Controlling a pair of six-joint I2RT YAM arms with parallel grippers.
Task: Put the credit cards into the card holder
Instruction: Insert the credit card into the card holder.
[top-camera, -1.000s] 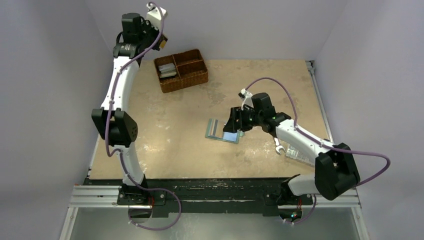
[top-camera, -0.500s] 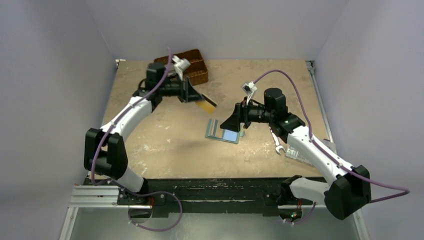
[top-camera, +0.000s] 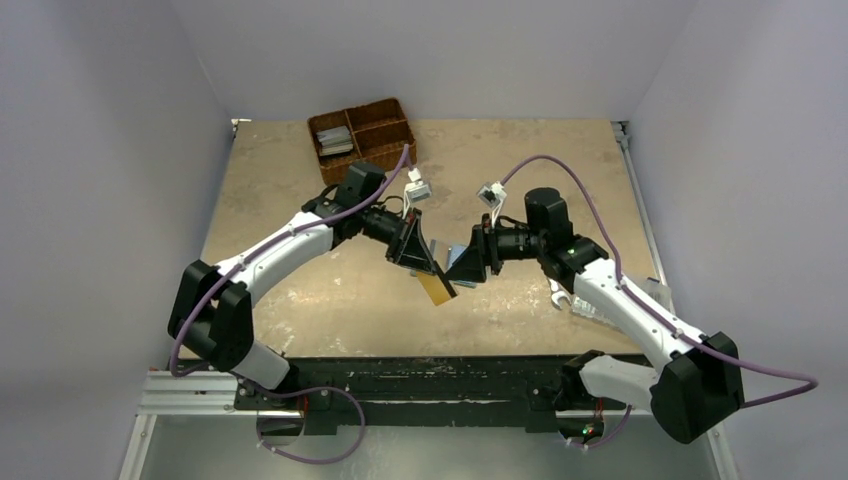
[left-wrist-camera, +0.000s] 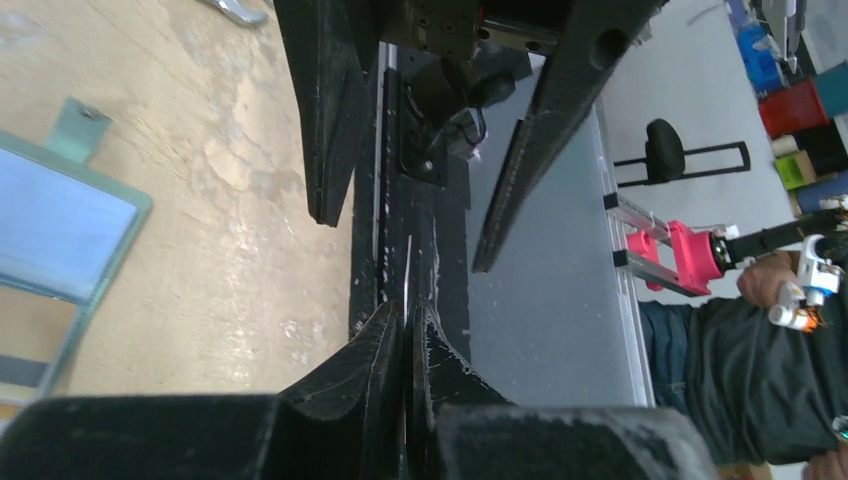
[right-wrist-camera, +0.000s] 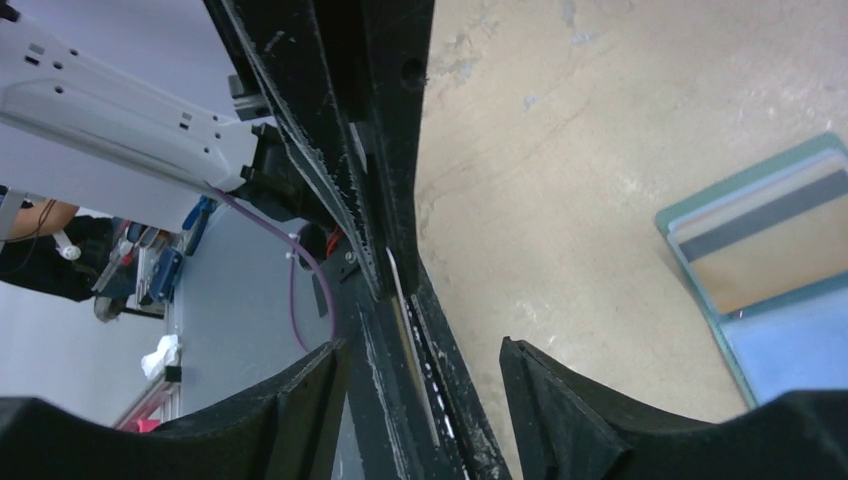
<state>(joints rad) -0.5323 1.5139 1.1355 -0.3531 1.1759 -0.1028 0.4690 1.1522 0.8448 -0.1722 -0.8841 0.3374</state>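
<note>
My left gripper (top-camera: 424, 266) is shut on a yellowish credit card (top-camera: 437, 289), held in the air over the middle of the table. In the left wrist view the card (left-wrist-camera: 407, 275) shows edge-on, sticking out of the shut left gripper (left-wrist-camera: 409, 322). My right gripper (top-camera: 457, 268) faces it with its jaws open. The card's thin edge (right-wrist-camera: 398, 290) lies between the spread fingers of the right gripper (right-wrist-camera: 425, 375), touching neither. The teal card holder (right-wrist-camera: 770, 262) lies open on the table below with cards in it, and its edge (left-wrist-camera: 60, 235) also shows in the left wrist view. In the top view the grippers partly hide it.
A brown wicker basket (top-camera: 392, 150) stands at the back left, with more cards (top-camera: 335, 141) in one compartment. A silver wrench (top-camera: 557, 293) and a clear plastic box (top-camera: 600, 308) lie on the right under the right arm. The table's black front rail (top-camera: 440, 372) runs along the near edge.
The left arm swung from the basket to the table's middle, carrying the yellowish card. The right gripper lifted off the card holder and turned to face it.
</note>
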